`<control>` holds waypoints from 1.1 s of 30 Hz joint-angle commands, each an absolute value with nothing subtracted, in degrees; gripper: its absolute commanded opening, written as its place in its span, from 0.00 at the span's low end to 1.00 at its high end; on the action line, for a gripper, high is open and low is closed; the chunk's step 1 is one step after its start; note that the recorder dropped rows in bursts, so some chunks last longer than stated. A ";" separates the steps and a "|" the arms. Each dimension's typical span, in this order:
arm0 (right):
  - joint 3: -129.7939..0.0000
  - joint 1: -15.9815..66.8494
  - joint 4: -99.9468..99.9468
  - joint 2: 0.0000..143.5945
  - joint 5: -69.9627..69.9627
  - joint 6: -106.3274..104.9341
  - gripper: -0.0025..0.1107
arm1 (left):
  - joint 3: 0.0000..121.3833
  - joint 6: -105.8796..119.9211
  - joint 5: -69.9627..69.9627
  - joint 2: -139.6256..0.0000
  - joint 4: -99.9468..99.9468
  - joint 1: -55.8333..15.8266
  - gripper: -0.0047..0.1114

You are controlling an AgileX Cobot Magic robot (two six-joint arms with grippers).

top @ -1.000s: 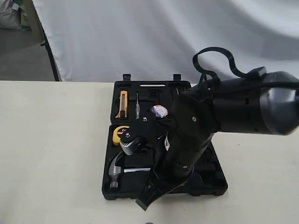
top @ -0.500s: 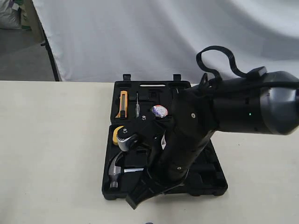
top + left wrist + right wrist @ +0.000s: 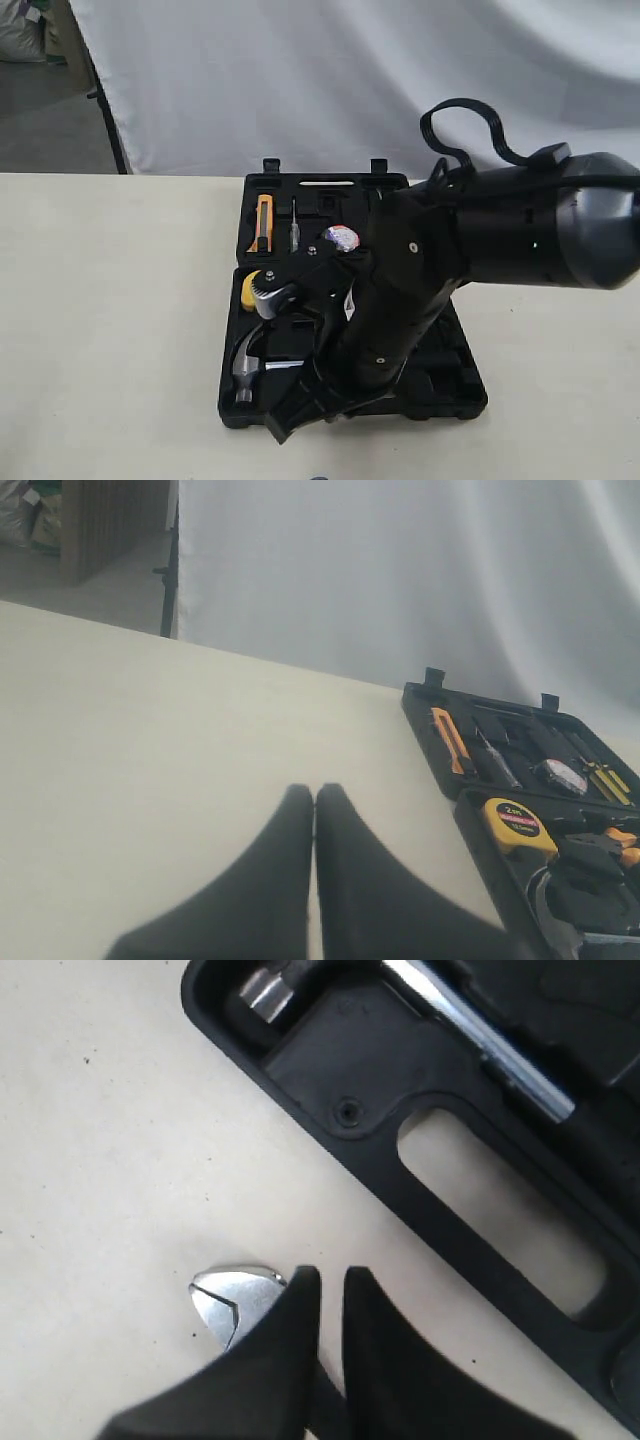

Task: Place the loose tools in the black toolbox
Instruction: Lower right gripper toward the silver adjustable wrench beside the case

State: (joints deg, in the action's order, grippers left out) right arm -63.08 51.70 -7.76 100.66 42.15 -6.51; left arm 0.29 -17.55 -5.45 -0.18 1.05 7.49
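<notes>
The black toolbox (image 3: 455, 395) lies open on the table, holding a hammer (image 3: 245, 365), a yellow tape measure (image 3: 250, 290) and an orange knife (image 3: 263, 222). My right arm reaches across it, and my right gripper (image 3: 275, 430) hangs just past its front edge. In the right wrist view that gripper (image 3: 328, 1278) is open by a narrow gap, above the table beside the toolbox's handle slot (image 3: 500, 1230). A silver pliers head (image 3: 232, 1298) lies on the table next to one finger. My left gripper (image 3: 315, 792) is shut and empty over bare table, left of the toolbox (image 3: 420, 705).
A white cloth backdrop (image 3: 350, 80) hangs behind the table. A small screwdriver (image 3: 294, 230) and a tape roll (image 3: 341, 238) sit in the toolbox's far half. The table's front edge is close to the right gripper. A dark stand leg (image 3: 108, 120) rises at the back left.
My right arm has swung its gripper leftward along the toolbox's front edge. The tools in the toolbox have not moved.
</notes>
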 commanded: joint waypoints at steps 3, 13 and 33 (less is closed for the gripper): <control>-62.82 51.50 -10.41 100.25 43.72 -5.23 0.47 | 0.44 -17.82 -5.03 0.00 1.30 8.94 0.05; -58.77 58.31 -7.67 100.25 39.92 -7.24 0.48 | 0.44 -17.82 -5.03 0.00 1.30 8.94 0.05; -49.18 58.94 -5.95 101.37 26.12 -7.36 0.48 | 0.44 -17.82 -5.03 0.00 1.30 8.94 0.05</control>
